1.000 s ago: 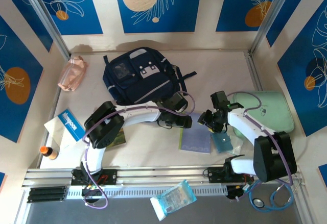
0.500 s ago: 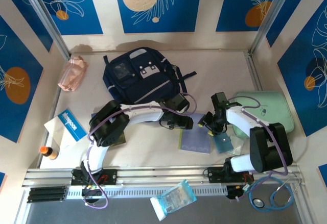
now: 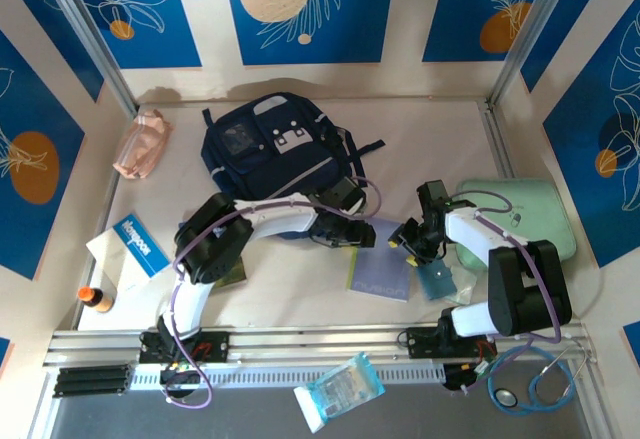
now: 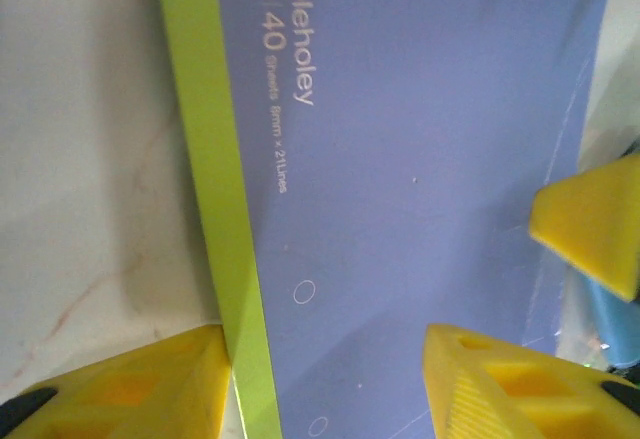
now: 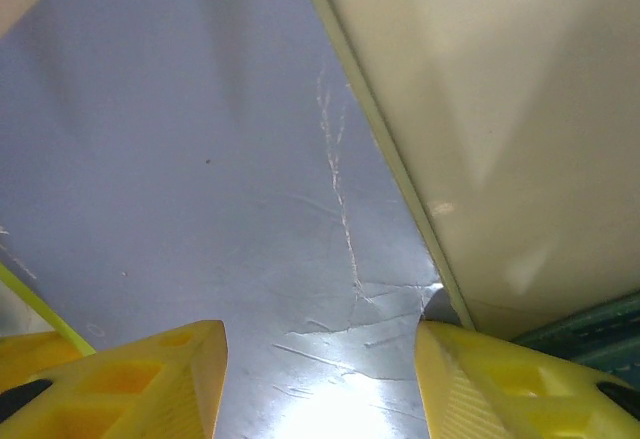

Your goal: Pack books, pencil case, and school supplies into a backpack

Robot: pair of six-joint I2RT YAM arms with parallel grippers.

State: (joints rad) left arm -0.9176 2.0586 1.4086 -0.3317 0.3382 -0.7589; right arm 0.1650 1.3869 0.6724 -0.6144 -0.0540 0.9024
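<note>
Jaws of the left gripper (image 4: pixel 322 379) stand spread, and the thin lavender paper notebook (image 4: pixel 420 159) lies flat under them. One finger is over the pale table (image 4: pixel 80 159) just outside the lime-green spine strip (image 4: pixel 215 159), the other is over the cover. The strip follows the long axis of the notebook and runs straight away between the jaws, so it lies across their closing line. Jaws of the right gripper (image 5: pixel 320 359) are spread too, astride the opposite edge of the same cover near a corner, just to the right of the left jaws. Both arms are at the notebook, and I judge that neither has a pinch yet. The large dark navy fabric backpack (image 3: pixel 275 149) lies beyond the left jaws and near them, so the left arm seems better placed to carry.
</note>
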